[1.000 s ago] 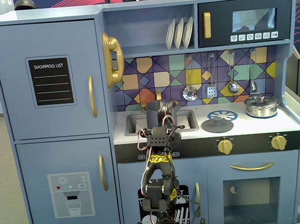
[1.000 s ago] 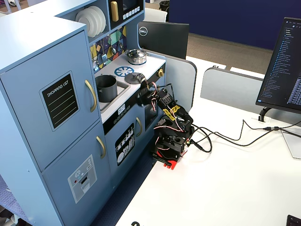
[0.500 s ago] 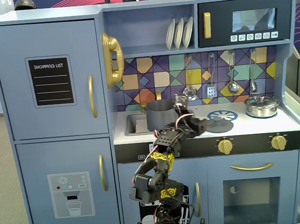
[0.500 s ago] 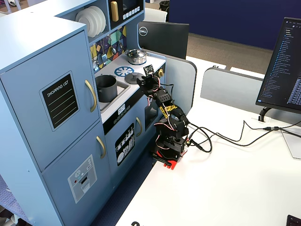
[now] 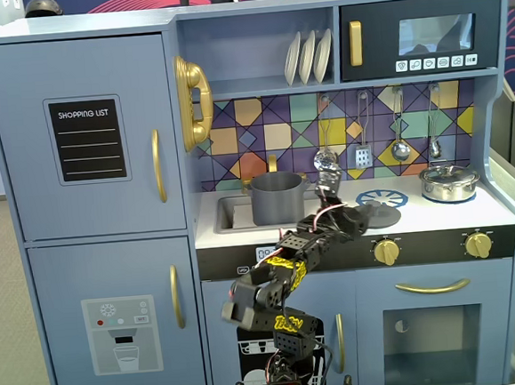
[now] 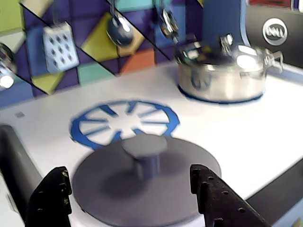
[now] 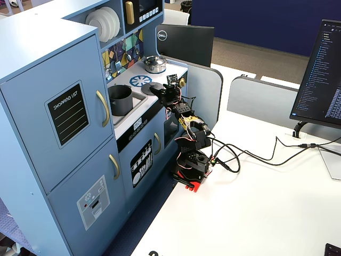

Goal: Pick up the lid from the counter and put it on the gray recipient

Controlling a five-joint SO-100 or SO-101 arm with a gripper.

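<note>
We see the lid point(image 6: 147, 184) lying flat on the white counter point(image 6: 265, 137) of the toy kitchen, its small central knob point(image 6: 144, 151) pointing up, and in the wrist view it sits just in front of the blue-and-white burner mark point(image 6: 124, 122), its far edge overlapping the mark's near rim. In a fixed view the same lid point(image 5: 376, 208) lies to the right of the gray recipient point(image 5: 277, 197), which stands upright in the sink recess point(image 5: 228, 214) with no cover on it. The other fixed view shows the lid point(image 7: 156, 85) to the right of the recipient, by the blue burner mark, apart from the pot. Our gripper point(image 6: 128, 194) hovers over the lid with its two black fingers point(image 6: 49, 194) spread wide, one on either side of the disc, and neither finger touches the knob or visibly grips the rim. The arm point(image 5: 286, 270) reaches up from its base on the white desk point(image 7: 256, 213) toward the counter. Farther right in the wrist view, a shiny silver pot point(image 6: 222, 71) with its own lid stands on a second burner mark, well apart from the gray lid. Utensils hang against the colorful tiled backsplash point(image 5: 261, 130) behind the counter, and a monitor point(image 7: 319, 74) stands on the desk at the right of that fixed view.
</note>
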